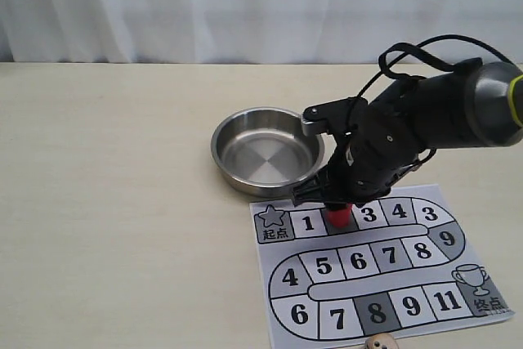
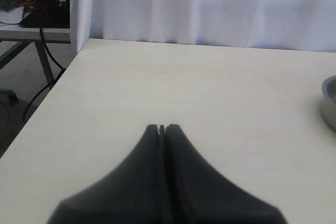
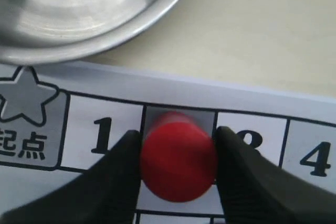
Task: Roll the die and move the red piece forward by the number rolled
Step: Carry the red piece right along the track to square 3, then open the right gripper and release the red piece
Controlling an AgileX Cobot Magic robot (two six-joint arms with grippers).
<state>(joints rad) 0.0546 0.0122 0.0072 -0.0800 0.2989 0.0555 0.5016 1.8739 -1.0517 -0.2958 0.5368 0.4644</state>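
The red piece (image 3: 178, 158) is a plain red cylinder over the grey square between squares 1 and 3 of the printed board (image 1: 372, 271). My right gripper (image 3: 178, 153) is shut on it, one black finger against each side. From the exterior camera the red piece (image 1: 339, 217) shows just below the right gripper (image 1: 337, 206). The die (image 1: 377, 343), a pale cube with dark pips, lies at the bottom edge of that view, just off the board's near edge. My left gripper (image 2: 163, 128) is shut on nothing above bare table, away from the board.
A steel bowl (image 1: 267, 151) stands just beyond the board's start corner, and its rim (image 3: 105, 35) is close to the right gripper. The table's far edge meets a white curtain. A desk with cables (image 2: 37, 30) stands off the table's left end.
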